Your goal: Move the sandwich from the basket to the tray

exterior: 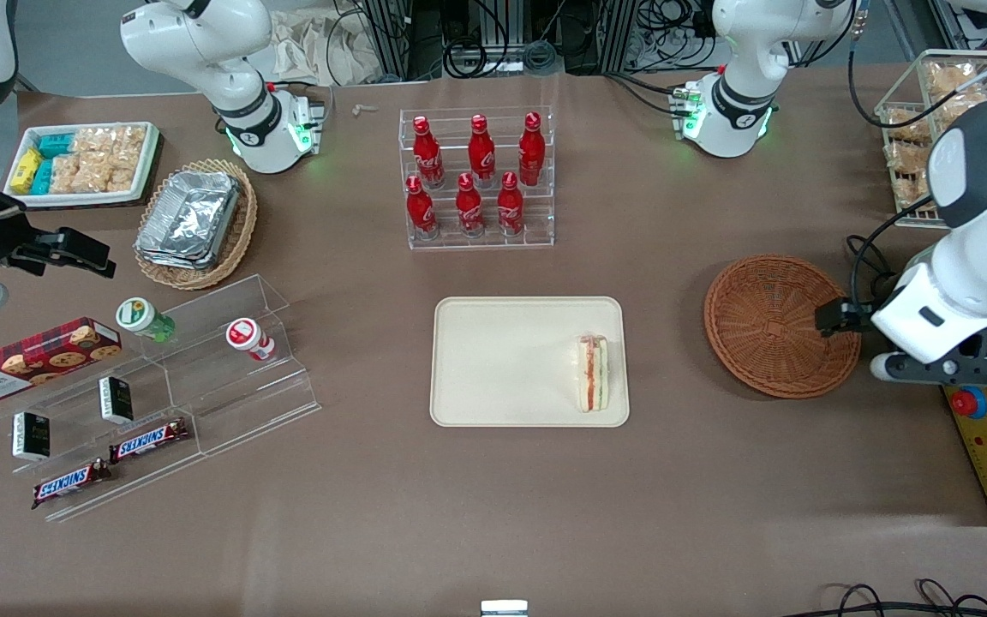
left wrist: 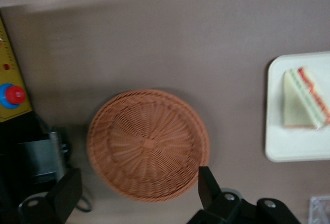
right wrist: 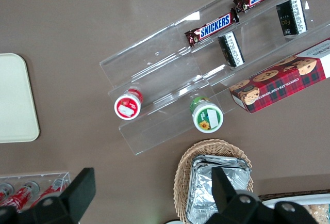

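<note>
While over basket (left wrist: 148, 144), parted end effector (left wrist: 135, 193); Snickers bars (right wrist: 234, 11).

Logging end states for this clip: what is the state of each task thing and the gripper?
sandwich: lying on the tray, near its edge toward the basket.
tray: holds only the sandwich.
basket: empty.
gripper: above the basket's edge, fingers open, holding nothing.
</note>
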You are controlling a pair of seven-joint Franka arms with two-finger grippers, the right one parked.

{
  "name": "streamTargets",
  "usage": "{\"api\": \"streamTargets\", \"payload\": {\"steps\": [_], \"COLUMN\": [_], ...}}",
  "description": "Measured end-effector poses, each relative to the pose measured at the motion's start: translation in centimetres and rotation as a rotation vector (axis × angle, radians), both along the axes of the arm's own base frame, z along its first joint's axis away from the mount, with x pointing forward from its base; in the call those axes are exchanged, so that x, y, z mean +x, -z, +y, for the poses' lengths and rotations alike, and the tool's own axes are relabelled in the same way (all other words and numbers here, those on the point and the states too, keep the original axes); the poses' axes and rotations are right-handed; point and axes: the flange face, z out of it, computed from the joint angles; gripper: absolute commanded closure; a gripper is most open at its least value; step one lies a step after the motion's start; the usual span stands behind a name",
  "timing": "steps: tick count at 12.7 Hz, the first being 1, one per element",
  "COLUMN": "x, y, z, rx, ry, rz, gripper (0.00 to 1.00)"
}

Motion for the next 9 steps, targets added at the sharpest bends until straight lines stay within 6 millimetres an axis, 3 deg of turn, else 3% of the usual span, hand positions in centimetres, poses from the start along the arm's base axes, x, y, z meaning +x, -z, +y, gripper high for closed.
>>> {"api": "streamTargets", "payload": {"steps": [6,9], "x": [-3.5,-4.3], "y": [-4.9,-6.3], "z": [2.1,3.3], "rx": [0.000,-0.003], "ry": [0.126,0.150], "rz": [0.040,0.046], "gripper": [0.00,0.00]}}
